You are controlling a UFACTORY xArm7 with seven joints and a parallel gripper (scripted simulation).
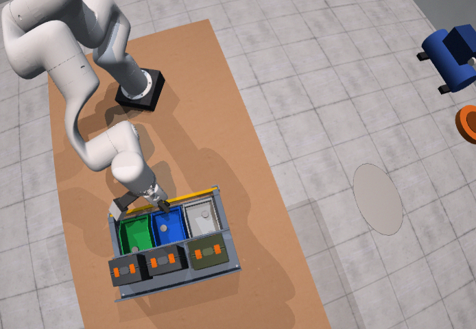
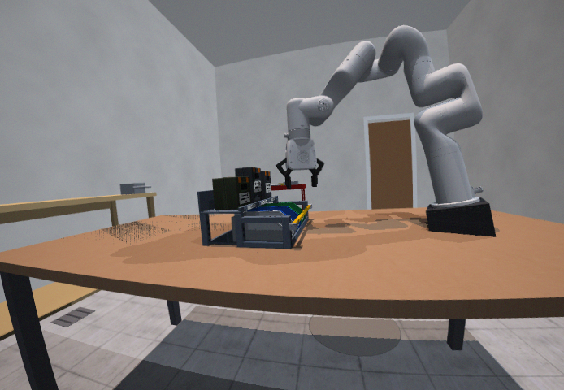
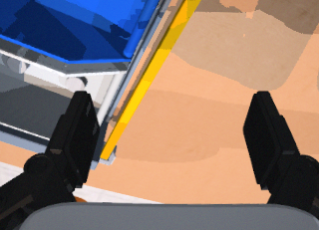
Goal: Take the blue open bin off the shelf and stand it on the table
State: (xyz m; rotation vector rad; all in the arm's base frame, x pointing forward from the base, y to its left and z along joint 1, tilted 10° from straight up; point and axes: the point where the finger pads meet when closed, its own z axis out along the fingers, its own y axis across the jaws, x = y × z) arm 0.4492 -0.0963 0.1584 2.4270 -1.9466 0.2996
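Yellow bar (image 1: 194,195) (image 2: 301,214) (image 3: 144,86) along shelf (image 1: 224,216) (image 2: 286,231) front, nr blue bin (image 1: 174,229) (image 2: 266,212) (image 3: 95,21).

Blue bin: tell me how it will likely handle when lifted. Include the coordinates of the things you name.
The blue bin (image 1: 174,228) (image 3: 95,21) looks stiff, its walls standing straight, so it should keep its shape. Being open-topped, it is probably light for its size. The round part (image 1: 163,227) inside looks loose and might slide if the bin tips.
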